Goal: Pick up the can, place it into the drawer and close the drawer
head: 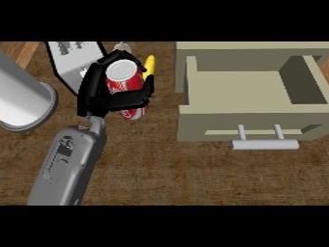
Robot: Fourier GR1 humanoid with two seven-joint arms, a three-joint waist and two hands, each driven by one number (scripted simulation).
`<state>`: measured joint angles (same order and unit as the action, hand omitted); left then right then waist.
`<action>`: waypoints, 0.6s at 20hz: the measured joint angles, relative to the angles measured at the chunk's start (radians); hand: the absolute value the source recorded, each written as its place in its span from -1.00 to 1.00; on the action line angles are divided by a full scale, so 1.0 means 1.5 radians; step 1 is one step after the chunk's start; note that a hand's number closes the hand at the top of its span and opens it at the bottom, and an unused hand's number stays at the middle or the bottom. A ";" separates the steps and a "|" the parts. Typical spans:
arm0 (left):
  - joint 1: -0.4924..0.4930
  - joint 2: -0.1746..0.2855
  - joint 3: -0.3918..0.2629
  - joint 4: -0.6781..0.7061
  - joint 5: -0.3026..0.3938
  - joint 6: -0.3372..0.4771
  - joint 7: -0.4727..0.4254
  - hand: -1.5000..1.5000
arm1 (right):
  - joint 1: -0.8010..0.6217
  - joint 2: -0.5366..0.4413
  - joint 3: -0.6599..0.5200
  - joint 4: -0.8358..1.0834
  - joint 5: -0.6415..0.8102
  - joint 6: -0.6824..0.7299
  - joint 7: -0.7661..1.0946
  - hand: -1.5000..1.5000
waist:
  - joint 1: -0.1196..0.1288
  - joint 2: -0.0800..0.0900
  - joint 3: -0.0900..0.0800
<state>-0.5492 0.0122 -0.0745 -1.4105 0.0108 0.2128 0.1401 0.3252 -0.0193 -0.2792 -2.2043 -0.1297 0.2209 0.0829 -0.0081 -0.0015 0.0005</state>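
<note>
Head view: the left hand is closed around the red can, fingers curled across its side. The can is left of the open drawer and outside it. The drawer handle faces the lower edge. A yellow object shows just behind the can. A grey cylinder lies at the left of the wooden worktop.

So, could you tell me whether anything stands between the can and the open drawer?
Only a yellow object right beside the can, which the left hand holds. Past it lies bare counter, then the drawer, whose left wall the can must clear.
</note>
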 measured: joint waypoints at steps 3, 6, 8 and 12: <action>-0.056 -0.004 -0.024 0.027 -0.009 0.035 0.018 1.00 | -0.016 -0.013 -0.020 0.016 -0.008 0.003 -0.001 -1.00 | -0.002 0.001 0.000; -0.120 -0.006 -0.043 0.043 -0.013 0.067 0.053 1.00 | -0.005 -0.009 -0.022 0.010 -0.011 0.009 -0.004 -1.00 | -0.004 0.001 0.000; -0.172 -0.007 -0.050 0.074 -0.009 0.088 0.063 1.00 | -0.001 -0.004 -0.016 0.003 -0.007 0.012 -0.001 -1.00 | -0.006 0.001 0.000; -0.266 -0.008 -0.073 0.118 0.001 0.137 0.102 1.00 | -0.023 -0.008 -0.016 -0.002 -0.006 0.003 0.022 -1.00 | -0.007 0.001 0.000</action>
<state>-0.9483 0.0008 -0.1840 -1.2337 0.0126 0.4177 0.2929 0.2905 -0.0309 -0.3028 -2.2070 -0.1390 0.2249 0.1153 -0.0185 0.0007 0.0004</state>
